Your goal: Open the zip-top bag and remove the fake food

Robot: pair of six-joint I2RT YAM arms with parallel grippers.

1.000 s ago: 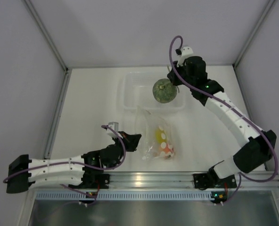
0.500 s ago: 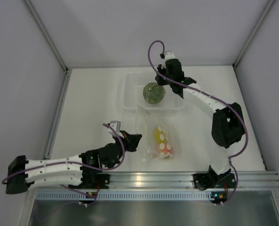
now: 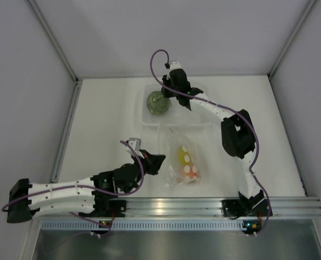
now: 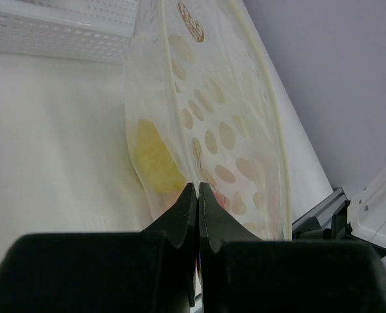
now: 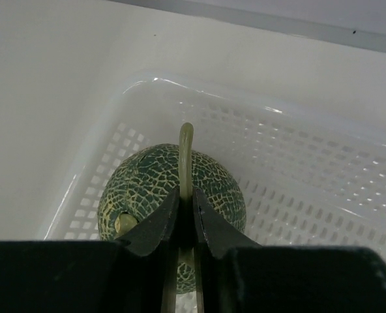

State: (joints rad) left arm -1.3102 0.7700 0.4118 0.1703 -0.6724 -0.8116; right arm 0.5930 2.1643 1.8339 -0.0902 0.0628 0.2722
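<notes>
Over the tub (image 3: 201, 117), left end: right jaws clamp the melon (image 3: 156, 103) by its stem, so it is out. Left jaws pinch the zip-top bag (image 3: 174, 142) mid-surface; yellow fruit (image 3: 183, 156) and orange-red fruit (image 3: 190, 172) not yet out.

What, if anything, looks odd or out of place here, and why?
Nothing is spilled or broken. One oddity: the right hand grips the melon only by its thin stem, over the left end of the tub, a slim hold for a round fruit. The yellow fruit and orange-red fruit lie inside the zip-top bag.
</notes>
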